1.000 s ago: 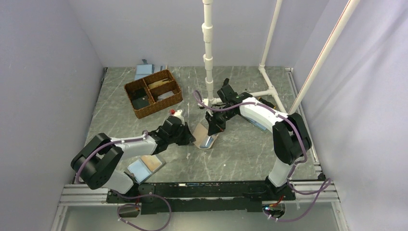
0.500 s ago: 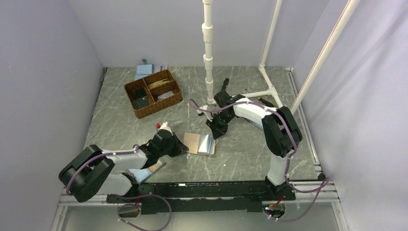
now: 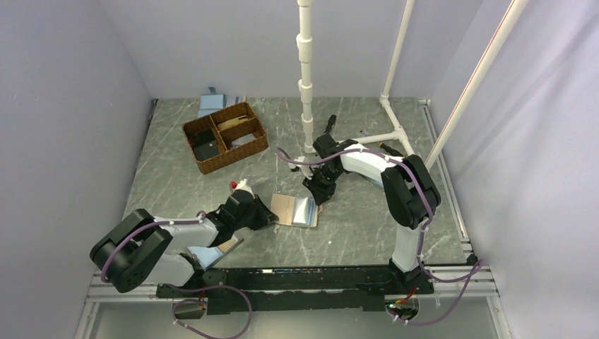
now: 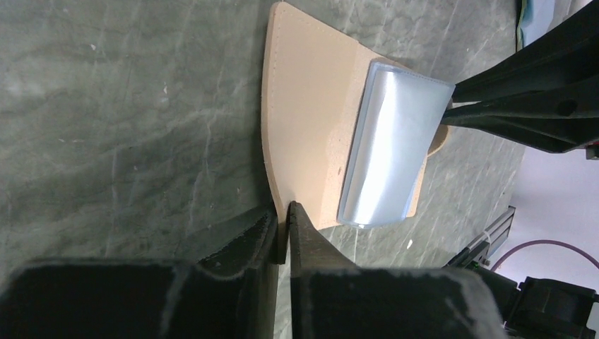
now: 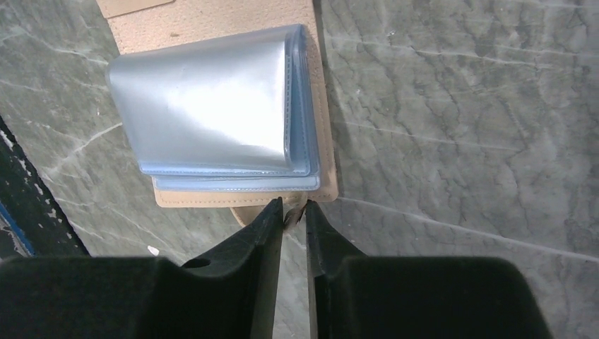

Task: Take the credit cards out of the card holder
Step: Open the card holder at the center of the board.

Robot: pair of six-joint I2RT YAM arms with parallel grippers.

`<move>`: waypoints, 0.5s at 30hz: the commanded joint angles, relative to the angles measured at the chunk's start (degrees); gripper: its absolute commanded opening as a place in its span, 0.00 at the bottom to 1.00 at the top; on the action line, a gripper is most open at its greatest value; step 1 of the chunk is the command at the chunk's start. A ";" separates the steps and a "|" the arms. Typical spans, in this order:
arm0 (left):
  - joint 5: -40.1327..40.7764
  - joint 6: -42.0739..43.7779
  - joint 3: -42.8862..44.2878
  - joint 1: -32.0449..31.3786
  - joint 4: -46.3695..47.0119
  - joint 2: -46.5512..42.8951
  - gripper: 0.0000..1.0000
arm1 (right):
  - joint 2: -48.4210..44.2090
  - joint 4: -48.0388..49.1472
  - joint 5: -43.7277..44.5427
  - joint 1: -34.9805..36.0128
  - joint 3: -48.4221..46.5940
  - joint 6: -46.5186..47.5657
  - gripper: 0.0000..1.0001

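While open flat, one card holder (image 4: 311, 141) between left fingers (image 4: 247, 244) and right fingers (image 5: 258, 236).

The gripper (image 5: 293, 212) pinches the tan near edge of the card holder (image 5: 212, 106), which lies flat on the grey worktop (image 5: 459, 141).

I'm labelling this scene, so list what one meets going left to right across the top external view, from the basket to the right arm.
wicker basket → left gripper → card holder → right gripper → right arm's elbow. The white pipe post is left out, since it stands over the same stretch as the card holder.
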State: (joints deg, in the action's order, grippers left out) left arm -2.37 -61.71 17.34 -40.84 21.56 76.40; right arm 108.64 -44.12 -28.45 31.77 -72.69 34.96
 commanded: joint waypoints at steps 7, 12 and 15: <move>-1.64 1.33 3.49 -0.25 -2.98 -1.34 0.18 | -4.66 1.11 3.27 -2.81 -1.53 -0.33 0.27; -1.27 1.70 3.94 -0.29 -4.56 -2.68 0.19 | -6.17 1.23 3.59 -3.96 -1.19 -0.14 0.34; -0.92 2.18 4.30 -0.27 -6.01 -4.00 0.19 | -7.33 1.32 3.90 -4.62 -0.84 0.21 0.39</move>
State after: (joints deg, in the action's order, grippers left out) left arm -3.60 -60.86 19.66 -40.86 17.45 74.78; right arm 104.84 -43.81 -25.54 27.97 -72.69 34.76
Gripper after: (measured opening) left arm 0.186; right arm 0.365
